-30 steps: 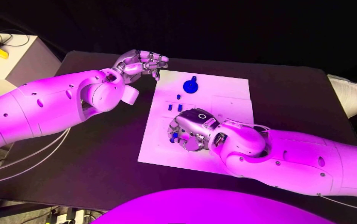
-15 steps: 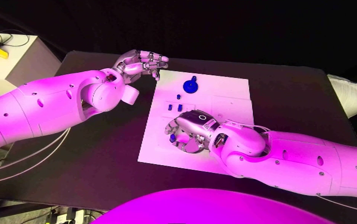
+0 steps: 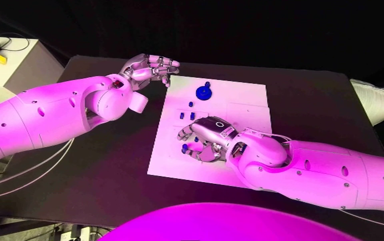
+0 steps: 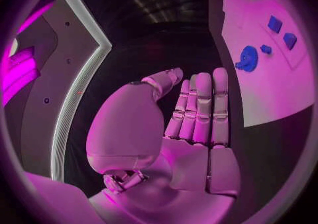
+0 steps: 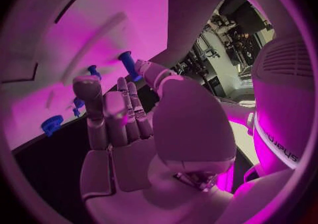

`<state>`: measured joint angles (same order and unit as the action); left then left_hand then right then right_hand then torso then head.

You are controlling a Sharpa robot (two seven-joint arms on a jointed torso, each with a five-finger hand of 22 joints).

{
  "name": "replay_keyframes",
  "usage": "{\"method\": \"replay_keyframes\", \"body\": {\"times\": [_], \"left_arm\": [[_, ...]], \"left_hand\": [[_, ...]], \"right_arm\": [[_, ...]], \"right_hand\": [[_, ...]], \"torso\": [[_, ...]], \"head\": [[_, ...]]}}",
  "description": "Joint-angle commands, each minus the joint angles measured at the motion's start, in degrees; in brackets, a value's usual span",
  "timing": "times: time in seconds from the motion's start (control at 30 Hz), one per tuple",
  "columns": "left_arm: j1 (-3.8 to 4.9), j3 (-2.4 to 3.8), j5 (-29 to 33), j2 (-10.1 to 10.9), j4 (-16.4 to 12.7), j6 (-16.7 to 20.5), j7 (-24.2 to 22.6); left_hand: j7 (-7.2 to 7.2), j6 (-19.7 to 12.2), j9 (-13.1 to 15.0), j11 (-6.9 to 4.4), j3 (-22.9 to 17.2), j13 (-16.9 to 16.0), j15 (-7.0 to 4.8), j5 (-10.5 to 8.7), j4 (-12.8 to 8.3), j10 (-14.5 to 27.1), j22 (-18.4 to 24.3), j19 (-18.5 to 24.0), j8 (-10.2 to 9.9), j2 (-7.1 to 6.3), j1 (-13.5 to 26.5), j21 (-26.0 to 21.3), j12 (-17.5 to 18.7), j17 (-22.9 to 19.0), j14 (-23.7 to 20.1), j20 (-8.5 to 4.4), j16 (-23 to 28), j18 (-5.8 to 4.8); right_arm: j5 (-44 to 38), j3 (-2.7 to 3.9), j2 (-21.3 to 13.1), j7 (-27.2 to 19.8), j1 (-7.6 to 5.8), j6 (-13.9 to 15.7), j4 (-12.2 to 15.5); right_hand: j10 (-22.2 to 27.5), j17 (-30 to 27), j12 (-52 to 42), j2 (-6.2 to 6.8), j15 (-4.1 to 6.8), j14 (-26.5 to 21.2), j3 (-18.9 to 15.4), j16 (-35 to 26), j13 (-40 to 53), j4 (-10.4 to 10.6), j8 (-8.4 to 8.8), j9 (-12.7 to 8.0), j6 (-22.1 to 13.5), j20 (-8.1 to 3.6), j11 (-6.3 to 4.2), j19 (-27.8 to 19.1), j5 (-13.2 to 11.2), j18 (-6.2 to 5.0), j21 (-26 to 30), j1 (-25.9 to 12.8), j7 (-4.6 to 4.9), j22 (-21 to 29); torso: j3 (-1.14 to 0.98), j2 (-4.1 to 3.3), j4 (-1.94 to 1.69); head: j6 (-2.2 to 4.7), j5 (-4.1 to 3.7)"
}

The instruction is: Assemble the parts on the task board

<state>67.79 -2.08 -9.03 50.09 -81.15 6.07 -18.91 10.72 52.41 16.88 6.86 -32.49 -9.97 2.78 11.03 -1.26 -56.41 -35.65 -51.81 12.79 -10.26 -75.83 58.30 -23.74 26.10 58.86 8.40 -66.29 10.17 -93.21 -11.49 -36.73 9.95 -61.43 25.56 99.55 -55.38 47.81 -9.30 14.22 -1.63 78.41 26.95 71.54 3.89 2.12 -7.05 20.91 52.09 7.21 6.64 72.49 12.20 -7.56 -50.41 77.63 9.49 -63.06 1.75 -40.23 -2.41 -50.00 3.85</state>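
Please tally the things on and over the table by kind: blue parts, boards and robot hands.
blue parts: 6
white task board: 1
robot hands, the left robot hand and the right robot hand: 2
Total: 9

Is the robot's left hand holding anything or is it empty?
Empty. The left hand hovers off the task board's far corner with its fingers straight and side by side, and nothing lies in its palm.

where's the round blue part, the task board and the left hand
round blue part (image 3: 205,92), head view, its disc
task board (image 3: 248,99), head view, bare far area
left hand (image 3: 150,70), head view, back of the hand
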Motion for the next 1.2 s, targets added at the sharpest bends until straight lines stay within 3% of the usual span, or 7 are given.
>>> {"method": "replay_keyframes", "body": {"times": [0.03,0.3,0.53,0.77,0.87,1.0,1.2], "left_arm": [[0.01,0.05,0.29,-0.09,-0.04,-0.99,-0.18],[-0.03,0.05,0.3,-0.13,0.23,-1.08,-0.22],[-0.25,0.04,0.38,0.0,0.27,-1.14,-0.25],[-0.84,0.03,0.53,0.49,-0.06,-1.07,-0.39],[-1.11,0.03,0.58,0.72,-0.31,-1.01,-0.52],[-1.31,0.03,0.6,0.79,-0.33,-0.98,-0.49],[-1.48,0.03,0.62,0.72,-0.47,-1.04,-0.52]], "left_hand": [[0.09,-0.28,-0.05,0.18,0.18,0.06,0.12,0.08,0.03,0.41,0.05,-0.28,0.18,0.34,-0.12,-0.32,-0.17,-0.05,-0.29,0.05,0.21,0.43],[0.1,-0.29,-0.06,0.2,0.32,0.07,0.14,0.02,0.15,0.47,0.11,-0.32,0.24,0.28,0.02,-0.41,-0.23,-0.06,-0.29,0.06,0.2,0.42],[0.09,-0.3,-0.07,0.2,0.37,0.07,0.15,0.0,0.18,0.48,0.13,-0.33,0.25,0.25,0.05,-0.43,-0.24,-0.07,-0.29,0.06,0.2,0.42],[0.09,-0.31,-0.07,0.2,0.42,0.07,0.15,-0.03,0.22,0.49,0.15,-0.34,0.27,0.21,0.1,-0.47,-0.26,-0.07,-0.29,0.07,0.2,0.42],[0.08,-0.31,-0.07,0.2,0.47,0.07,0.16,-0.04,0.29,0.49,0.18,-0.35,0.29,0.21,0.16,-0.51,-0.29,-0.07,-0.29,0.08,0.19,0.41],[0.08,-0.31,-0.07,0.2,0.48,0.07,0.16,-0.04,0.29,0.49,0.18,-0.35,0.29,0.21,0.16,-0.51,-0.29,-0.07,-0.29,0.08,0.19,0.41],[0.08,-0.32,-0.08,0.19,0.51,0.07,0.16,-0.05,0.32,0.49,0.19,-0.36,0.3,0.19,0.19,-0.53,-0.31,-0.07,-0.28,0.08,0.19,0.41]], "right_arm": [[0.95,-0.01,-0.74,-1.24,0.04,3.93,0.61],[8.23,0.32,-5.82,-7.93,-1.43,5.08,3.83],[23.69,0.56,-15.29,-13.12,-5.03,2.02,7.04],[33.98,0.55,-23.59,-10.79,-6.63,-1.56,7.85],[35.69,0.4,-26.72,-7.96,-6.81,-3.13,8.01],[35.17,0.1,-29.94,-4.55,-6.81,-4.27,8.32],[30.02,-0.55,-32.72,2.09,-6.13,-4.69,9.29]], "right_hand": [[2.9,-3.41,-2.44,-1.61,-0.42,-1.7,-7.48,-1.21,0.33,1.33,0.93,-0.66,-0.79,0.33,0.23,-1.3,0.43,-1.06,3.76,2.67,0.03,2.19],[9.02,-9.75,-8.29,-2.06,-1.15,-5.6,-28.02,-2.5,0.29,14.66,2.96,-2.5,-3.58,1.16,1.08,-4.15,1.95,-2.15,13.11,11.63,-2.02,7.58],[-4.39,-1.42,-14.41,-6.18,0.78,0.06,-24.46,2.32,1.22,14.43,0.17,-2.26,2.01,-0.59,-1.04,2.54,1.74,-0.21,1.39,13.44,0.53,-0.2],[-15.84,12.02,-17.33,-4.98,3.18,5.43,-21.86,8.0,4.05,14.51,-2.06,-2.23,6.55,-2.62,-4.0,7.64,1.72,1.81,-10.54,10.31,-1.94,-8.38],[-17.46,14.63,-27.65,-4.83,4.18,6.39,-22.67,8.78,13.8,14.4,-3.63,-1.1,7.3,-3.66,-5.13,9.13,2.45,2.55,-14.42,4.75,-3.0,-11.2],[-23.02,27.57,-66.34,-4.96,3.95,8.73,-23.34,13.8,63.57,14.45,-6.34,1.78,5.26,-3.54,-4.78,11.09,2.79,3.67,-20.53,2.07,-2.95,-15.8],[-28.62,34.96,-74.03,-5.24,3.93,10.14,-25.18,16.32,75.73,14.57,-7.78,3.01,5.49,-3.52,-4.95,12.47,2.62,4.45,-24.68,-0.73,-3.24,-18.6]], "torso": [[-0.01,0.02,0.01],[0.01,0.1,0.1],[0.05,0.47,0.32],[-0.06,0.94,0.69],[-0.1,1.0,0.69],[-0.14,1.09,0.81],[-0.21,1.19,0.9]], "head": [[0.0,-0.29],[0.0,-0.92],[0.56,-2.83],[1.25,-5.62],[1.51,-6.39],[1.68,-7.58],[1.41,-8.06]]}}
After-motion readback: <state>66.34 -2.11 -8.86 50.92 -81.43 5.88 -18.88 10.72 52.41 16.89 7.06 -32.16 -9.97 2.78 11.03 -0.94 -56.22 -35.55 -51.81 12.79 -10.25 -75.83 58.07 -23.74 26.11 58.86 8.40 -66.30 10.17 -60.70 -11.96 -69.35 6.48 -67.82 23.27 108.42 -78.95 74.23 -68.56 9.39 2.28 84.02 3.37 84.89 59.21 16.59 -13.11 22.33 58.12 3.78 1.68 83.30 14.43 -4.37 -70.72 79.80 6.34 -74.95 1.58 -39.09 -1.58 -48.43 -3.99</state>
